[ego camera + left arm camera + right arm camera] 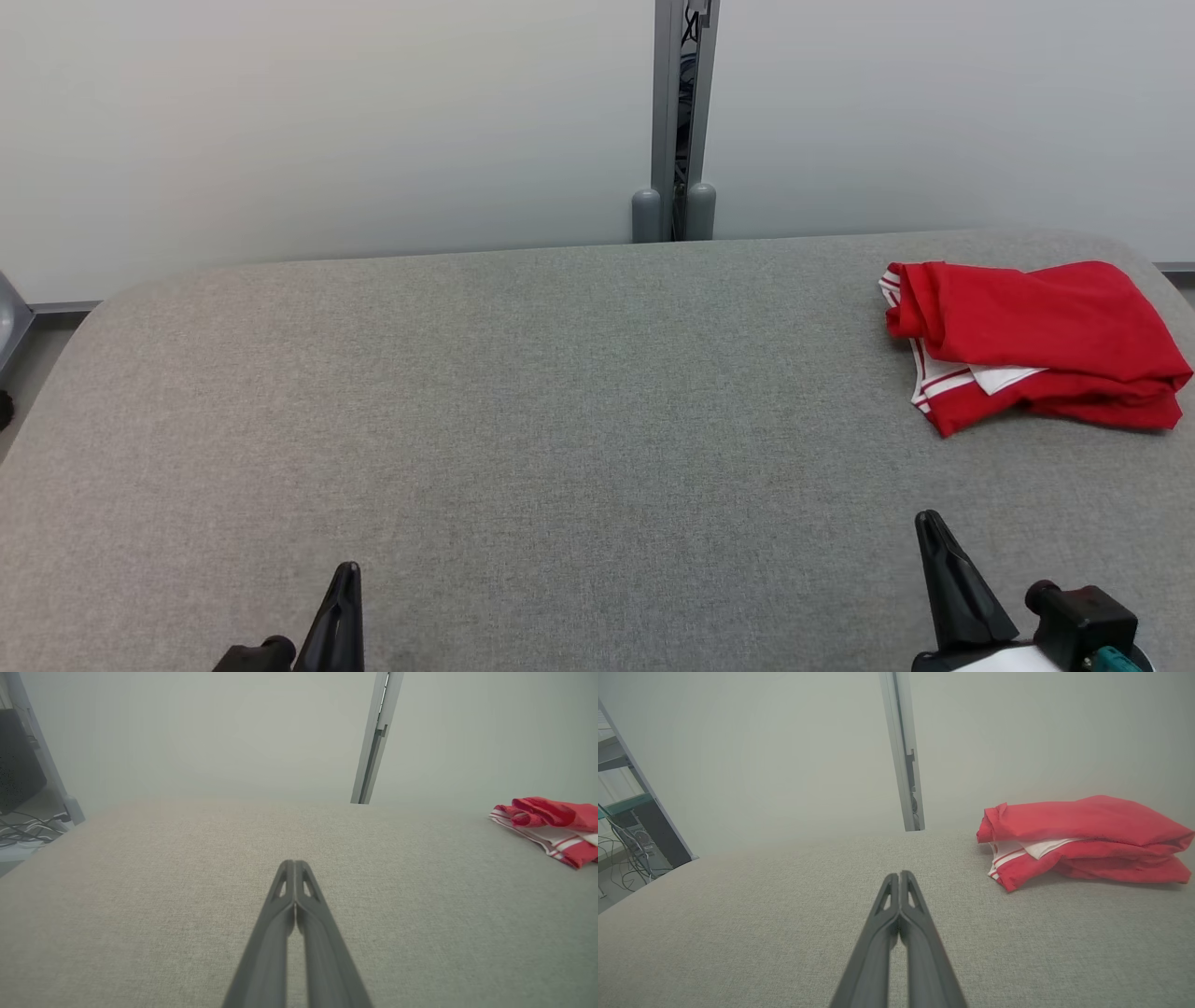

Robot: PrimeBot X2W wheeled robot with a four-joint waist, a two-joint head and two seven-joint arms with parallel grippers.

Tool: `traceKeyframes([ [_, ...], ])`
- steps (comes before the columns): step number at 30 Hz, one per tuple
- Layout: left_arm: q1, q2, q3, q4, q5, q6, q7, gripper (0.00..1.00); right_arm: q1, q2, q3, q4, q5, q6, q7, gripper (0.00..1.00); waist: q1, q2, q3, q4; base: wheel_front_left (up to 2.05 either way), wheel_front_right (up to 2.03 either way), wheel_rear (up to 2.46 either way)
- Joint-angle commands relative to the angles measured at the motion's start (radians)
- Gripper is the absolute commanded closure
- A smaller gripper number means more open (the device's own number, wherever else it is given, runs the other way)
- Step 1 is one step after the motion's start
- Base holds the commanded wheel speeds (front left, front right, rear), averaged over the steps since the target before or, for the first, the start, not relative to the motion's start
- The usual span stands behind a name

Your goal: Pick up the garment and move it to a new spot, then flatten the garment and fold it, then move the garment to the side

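The left claw is hovering low over the grey fabric table, its two dark fingers pressed together tip to tip and gripping nothing. The right claw is doing the same (its fingers are meeting along their length in its own wrist view) and is likewise carrying nothing.

The garment, red with white panels and thin red stripes, is lying bundled in loose folds ahead of the right claw and a little to its right, well apart from the fingertips. From the left claw it is lying far off to the right and ahead. It is sitting near the table's far right rounded corner, its right side close to the table edge.

Ahead of both claws and between them, open cloth surface is stretching flat to the far edge, where pale wall panels are rising. A grey post is standing at the seam between the panels, just behind that edge and ahead of the gap between the claws. Off the table, to the left of the left claw, loose cables are trailing on the floor below a dark box.
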Motion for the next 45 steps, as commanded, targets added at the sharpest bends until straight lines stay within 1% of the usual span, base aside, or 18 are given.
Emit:
traceKeyframes([
  [1, -0.042, 0.003, 0.006, -0.006, -0.061, -0.008, 0.009, 1.00, -0.029, -0.007, -0.015, -0.008, 0.062, 0.000, 0.012, 1.00, 0.0000, -0.0001, 0.001, 0.000, 0.00, 0.00, 0.00],
  [9, -0.089, 0.004, 0.012, 0.024, -0.215, -0.025, 0.038, 1.00, -0.056, -0.017, -0.045, 0.010, 0.218, 0.000, 0.050, 1.00, 0.0000, -0.0001, 0.004, 0.000, 0.00, 0.00, 0.00],
  [10, -0.089, 0.004, 0.012, 0.024, -0.215, -0.025, 0.038, 1.00, -0.056, -0.017, -0.045, 0.010, 0.218, 0.000, 0.050, 1.00, 0.0000, -0.0001, 0.004, 0.000, 0.00, 0.00, 0.00],
  [24, -0.160, 0.006, 0.023, 0.061, -0.451, -0.051, 0.084, 1.00, -0.096, -0.029, -0.093, 0.036, 0.455, 0.000, 0.110, 1.00, 0.0000, -0.0001, 0.011, 0.001, 0.00, 0.00, 0.00],
  [45, -0.247, 0.008, 0.035, 0.109, -0.744, -0.082, 0.141, 1.00, -0.146, -0.040, -0.159, 0.069, 0.745, 0.000, 0.189, 1.00, 0.0000, -0.0001, 0.020, 0.002, 0.00, 0.00, 0.00],
])
